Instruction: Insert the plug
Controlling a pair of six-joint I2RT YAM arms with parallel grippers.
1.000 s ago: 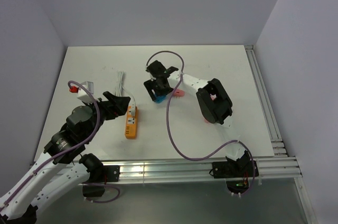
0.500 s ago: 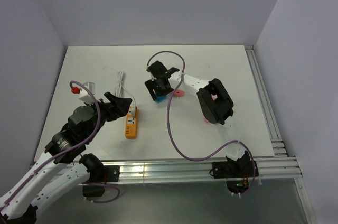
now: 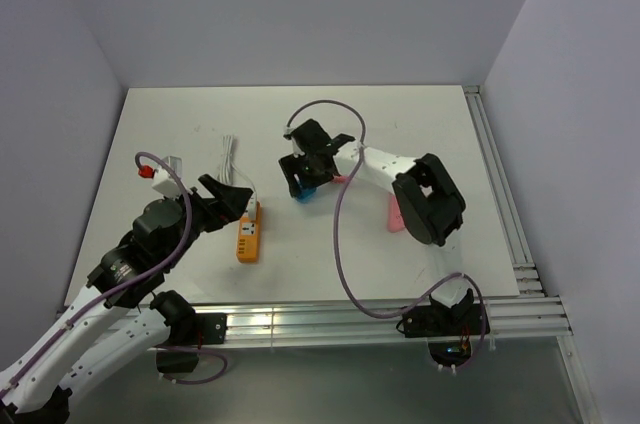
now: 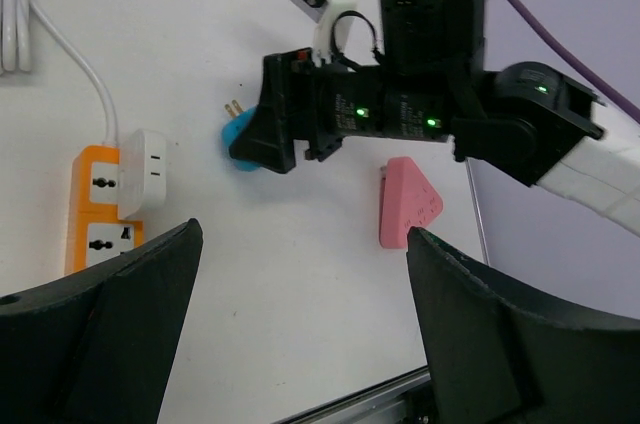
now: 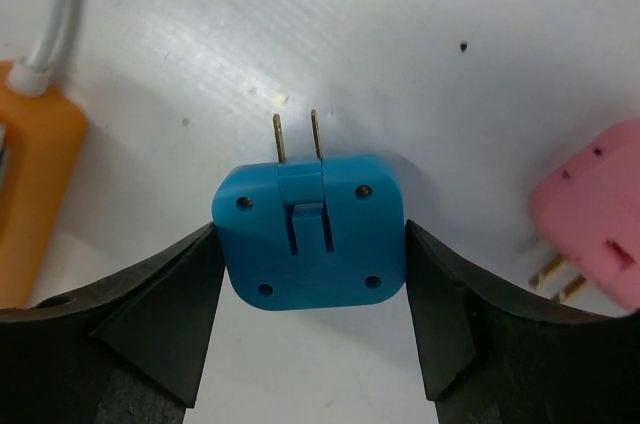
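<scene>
— White table [image 3: 400,124]: where's the blue plug [image 5: 310,234]?
— Right of the orange power strip [image 3: 248,234], clamped in the right pincer [image 3: 303,184] (prongs showing); left pincer [image 4: 300,244] gapes wide near that strip

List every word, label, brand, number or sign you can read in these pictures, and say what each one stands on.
No text can be read in any view.
On the blue plug: plain moulded face, no lettering.
On the orange power strip: socket holes only; any marking is too small to read.
On the pink triangular block: small holes, no text.
On the right arm: green indicator lights only, no readable label.
</scene>
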